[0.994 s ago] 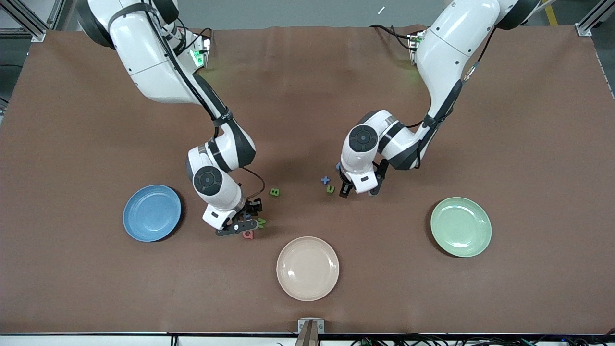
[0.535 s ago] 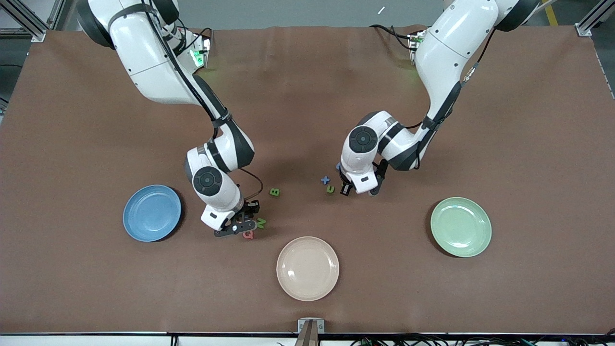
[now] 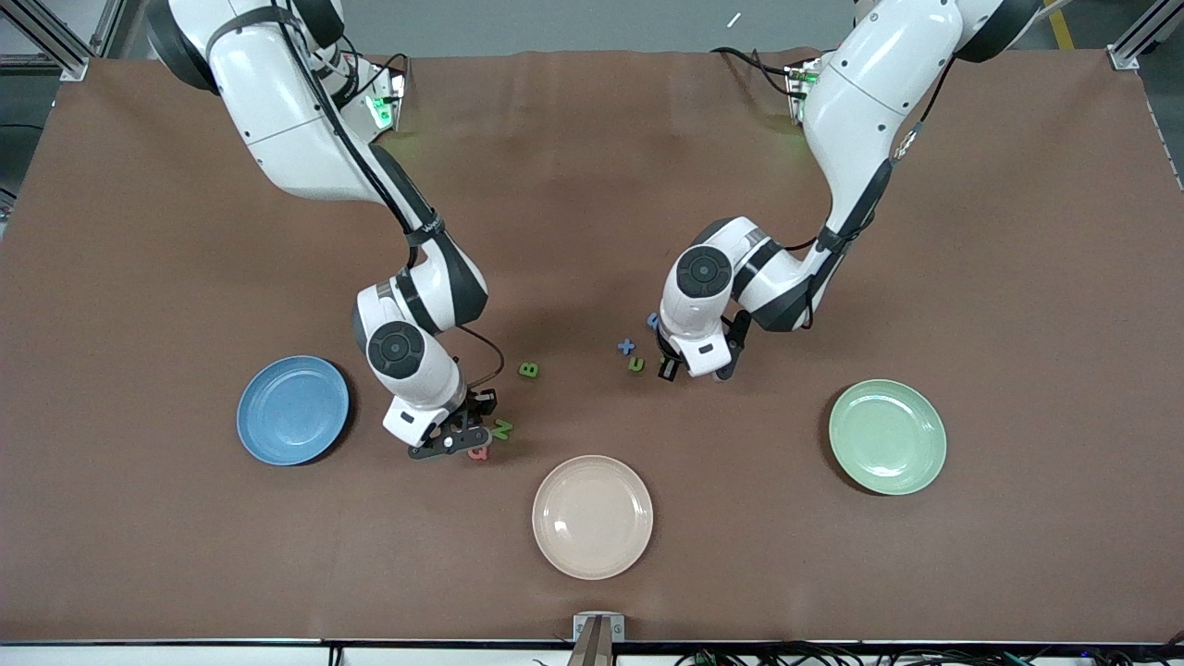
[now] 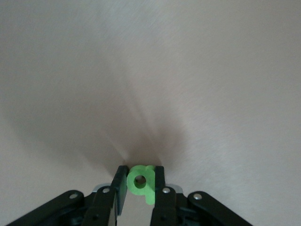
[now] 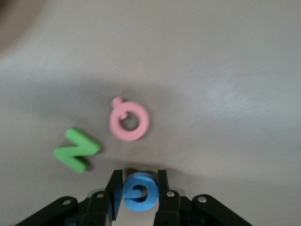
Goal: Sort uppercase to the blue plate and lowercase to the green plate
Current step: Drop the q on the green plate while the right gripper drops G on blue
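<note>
Each gripper clamps one small flat foam letter near the brown table's middle, the left gripper a green p-shape, the right gripper a blue G; lift straight, avoiding neighbouring letters.

Pinkish-red Q partly covered by the right gripper in the front view. Blue letter mostly hidden by the left arm's wrist. Both arms' upper parts cut off at the top edge. Wrist views soft, gripper bodies cropped.
</note>
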`<action>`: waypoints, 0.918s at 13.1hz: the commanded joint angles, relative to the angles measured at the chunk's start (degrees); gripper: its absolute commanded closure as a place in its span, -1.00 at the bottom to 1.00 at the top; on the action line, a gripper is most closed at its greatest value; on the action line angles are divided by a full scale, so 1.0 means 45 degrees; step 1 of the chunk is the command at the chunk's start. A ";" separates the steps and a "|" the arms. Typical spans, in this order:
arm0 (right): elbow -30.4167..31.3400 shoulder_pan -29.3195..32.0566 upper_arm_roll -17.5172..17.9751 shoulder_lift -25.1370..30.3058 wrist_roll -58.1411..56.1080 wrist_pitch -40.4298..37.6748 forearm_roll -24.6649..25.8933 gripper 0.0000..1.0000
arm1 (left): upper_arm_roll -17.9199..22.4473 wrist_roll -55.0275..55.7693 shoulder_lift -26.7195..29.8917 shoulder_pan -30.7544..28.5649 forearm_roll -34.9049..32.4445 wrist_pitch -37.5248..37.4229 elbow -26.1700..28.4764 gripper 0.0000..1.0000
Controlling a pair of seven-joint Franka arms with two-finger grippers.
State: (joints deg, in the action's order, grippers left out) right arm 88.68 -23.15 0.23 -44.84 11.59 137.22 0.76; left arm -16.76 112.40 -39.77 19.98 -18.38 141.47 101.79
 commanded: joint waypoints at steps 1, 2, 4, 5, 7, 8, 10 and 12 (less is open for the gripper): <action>-0.0174 0.0864 0.0008 0.0589 -0.0928 -0.0900 0.0358 0.65 | -0.0024 -0.1493 0.1138 -0.0823 -0.0368 -0.0690 0.0075 1.00; -0.0292 0.1215 0.0027 0.0667 -0.1417 -0.1213 0.0358 0.65 | -0.0044 -0.2409 0.1412 -0.1117 -0.0349 -0.1275 -0.0177 1.00; -0.0332 0.1938 0.0027 0.0960 -0.2627 -0.1625 0.0339 0.65 | -0.0044 -0.4478 0.1707 -0.1878 -0.0349 -0.2273 -0.0529 0.99; -0.0313 0.2386 0.0027 0.1077 -0.3407 -0.1936 0.0338 0.65 | -0.0044 -0.5552 0.1882 -0.2404 -0.0349 -0.2567 -0.0531 0.99; -0.0293 0.3187 0.0027 0.1176 -0.4755 -0.2542 0.0338 0.64 | -0.0044 -0.7913 0.1981 -0.3536 -0.0349 -0.2997 -0.0628 0.98; -0.0274 0.3578 0.0027 0.1176 -0.5381 -0.2661 0.0338 0.63 | -0.0044 -0.9453 0.1943 -0.4238 -0.0349 -0.3077 -0.0609 0.98; -0.0176 0.4320 0.0027 0.1157 -0.6515 -0.2681 0.0338 0.61 | -0.0025 -1.1958 0.1728 -0.5315 -0.0368 -0.3059 -0.0706 0.98; -0.0040 0.4946 0.0027 0.1098 -0.7394 -0.2778 0.0338 0.57 | -0.0005 -1.3700 0.1261 -0.6175 -0.0388 -0.2981 -0.1018 0.93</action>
State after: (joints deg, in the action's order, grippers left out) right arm 86.67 -3.53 -0.75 -40.76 -18.32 125.02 1.69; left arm -16.17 56.43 -32.19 -5.53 -19.11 128.26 98.87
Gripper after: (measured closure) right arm 0.656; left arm 0.727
